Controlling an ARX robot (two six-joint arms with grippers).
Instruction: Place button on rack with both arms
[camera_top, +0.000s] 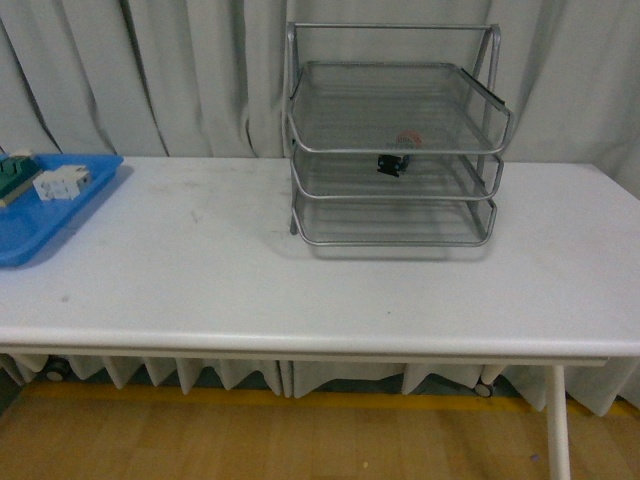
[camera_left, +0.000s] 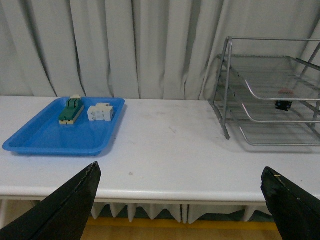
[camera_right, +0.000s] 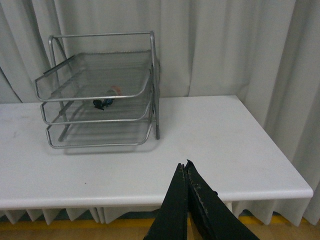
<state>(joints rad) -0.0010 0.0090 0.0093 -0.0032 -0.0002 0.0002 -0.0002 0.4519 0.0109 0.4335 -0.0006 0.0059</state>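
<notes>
**Both grippers hanging empty, button sitting in the rack**

Left gripper (camera_left: 182, 200) is showing wide open in its wrist view, its two dark fingers (camera_left: 70, 207) spread far apart at the near edge of the table (camera_top: 300, 290), touching nothing and holding nothing. Right gripper (camera_right: 186, 167) is showing the opposite: fingertips (camera_right: 192, 185) pressed together to a point, nothing between them, hanging just off the table's front edge. Neither arm is appearing in the front view.

Moving outward from the right gripper, the rack (camera_top: 392, 150) is standing well ahead and toward the left arm's side, upright by the curtain (camera_top: 150, 70). The button (camera_top: 393, 163) is lying on the middle tier, close behind the front rail, black body low and reddish cap toward the back; it is looking tipped over, though the mesh is blurring the detail. From the left gripper, the same rack is sitting far ahead on the right arm's side.

Handling call: this is looking like a light, rigid little part, not fragile, with a rounded cap that could slip; the flat sides of the blocky body would be the place to pinch.

Ahead of the left gripper, on its outer side, the blue tray (camera_left: 35, 142) is carrying the green-and-cream block (camera_left: 71, 110) and the white block (camera_left: 101, 112), side by side.
</notes>
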